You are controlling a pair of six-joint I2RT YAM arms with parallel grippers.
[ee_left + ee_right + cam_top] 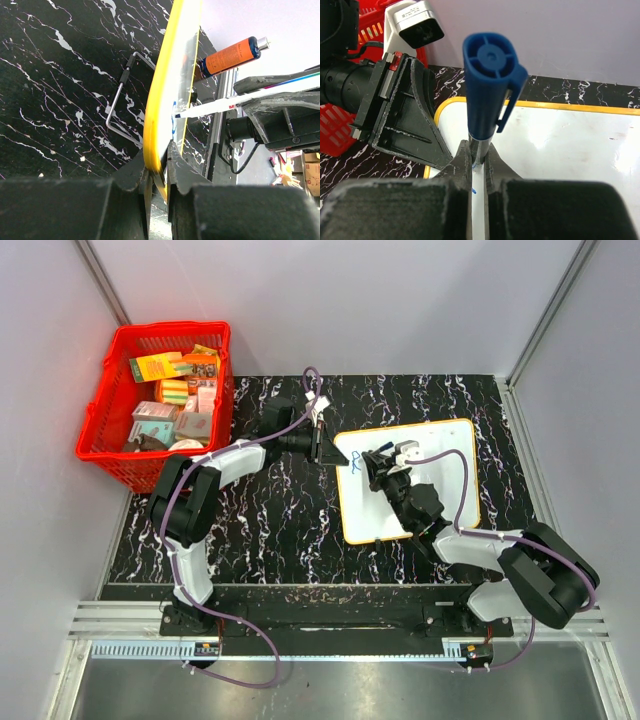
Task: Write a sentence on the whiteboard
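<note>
The whiteboard (440,455), white with an orange-yellow rim, lies right of the table's middle. My left gripper (333,448) is shut on its left rim (159,100), one finger on each face (159,167). My right gripper (374,469) is shut on a marker (487,85) with a blue cap on its back end, pinching the barrel (479,162). The marker's white body (215,106) slants down, and its tip touches the board close to the left gripper. Of the sentence only a few small blue strokes (353,462) (174,107) show beside the tip.
A red basket (110,390) full of small boxes stands at the far left, on the black marbled table (260,530). A bent wire stand (122,97) sits on the whiteboard's underside. An orange cylinder with a dark blue end (232,54) lies beyond the board.
</note>
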